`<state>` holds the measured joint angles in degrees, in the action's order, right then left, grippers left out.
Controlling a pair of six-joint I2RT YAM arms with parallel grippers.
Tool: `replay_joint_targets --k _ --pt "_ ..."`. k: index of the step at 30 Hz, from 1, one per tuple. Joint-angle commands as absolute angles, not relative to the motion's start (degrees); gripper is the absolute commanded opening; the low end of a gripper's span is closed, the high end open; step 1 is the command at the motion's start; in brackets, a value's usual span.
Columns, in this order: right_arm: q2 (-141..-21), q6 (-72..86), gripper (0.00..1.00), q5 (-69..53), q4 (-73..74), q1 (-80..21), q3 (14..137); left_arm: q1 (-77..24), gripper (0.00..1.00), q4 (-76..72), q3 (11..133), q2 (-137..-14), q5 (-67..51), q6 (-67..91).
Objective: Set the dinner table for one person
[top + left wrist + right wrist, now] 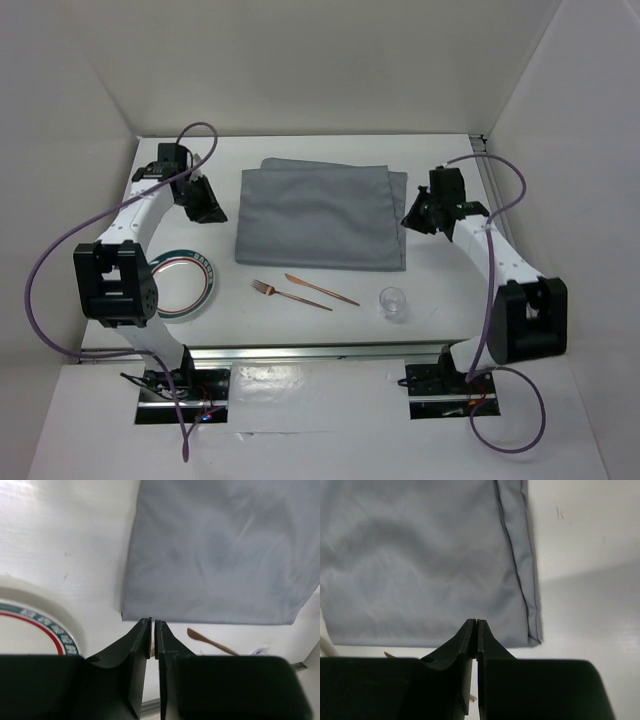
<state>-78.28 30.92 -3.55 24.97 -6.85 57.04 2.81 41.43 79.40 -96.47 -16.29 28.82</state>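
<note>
From the top view, the desk (300, 325) fills the floor of the white booth, and everything I have to lay out sits on it. A grey cloth (322, 215) lies mid-desk with its long side running left to right. My left hand (205, 205) hovers just off its left edge and my right hand (418, 215) just off its right edge. The plate (190, 282) lies nearer the bases than the left hand and slightly to its left, partly hidden under that arm's elbow, so I judge the left arm is the one to fetch it. The fork (265, 288) and knife (322, 290) lie just in front of the cloth's near edge, both stretched roughly left to right. The glass (394, 302) stands near the right arm.

The left wrist view shows what the top one cannot: that hand's fingers (144, 635) are pinched nearly together on nothing. It also shows the plate's striped rim (35, 615) low on the left and the cloth's near-left corner just ahead (the knife peeks out to the right).

The right wrist view shows that hand (474, 622) likewise closed to a sliver and empty, over the cloth's hemmed right edge (520, 570), with bare desk beyond. Neither glass nor plate shows here, so only the overhead view tells me how they lie.
</note>
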Motion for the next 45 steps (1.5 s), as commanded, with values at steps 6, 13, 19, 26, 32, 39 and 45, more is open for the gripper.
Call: replay_joint_targets --k 6,13,19,26,32,39,45 --pt "-101.8 23.0 0.03 -7.3 23.8 -6.7 82.8 1.9 0.34 45.3 103.1 -113.4 -12.8 30.8" --pt "-125.2 22.5 0.20 -7.3 28.5 -5.5 111.7 1.8 0.64 48.0 123.6 -130.7 -13.5 30.8" --pt "-137.5 21.9 0.52 -8.1 30.6 -5.5 124.4 0.1 0.68 46.4 133.5 -139.7 -13.7 30.2" --pt "-141.0 20.8 0.65 -9.3 30.6 -5.0 127.7 -1.1 0.75 43.5 134.1 -143.5 -11.1 30.2" --pt "-140.7 20.8 0.65 -8.0 29.5 -5.0 126.9 -2.2 0.77 42.3 134.6 -146.2 -10.4 30.2" --pt "-143.3 20.3 0.66 -8.6 29.8 -3.4 131.0 -2.2 0.71 40.5 135.2 -148.1 -12.1 31.3" --pt "-147.0 20.3 0.66 -11.7 29.8 -2.9 133.3 -2.2 0.47 39.9 135.2 -148.1 -12.7 31.8"
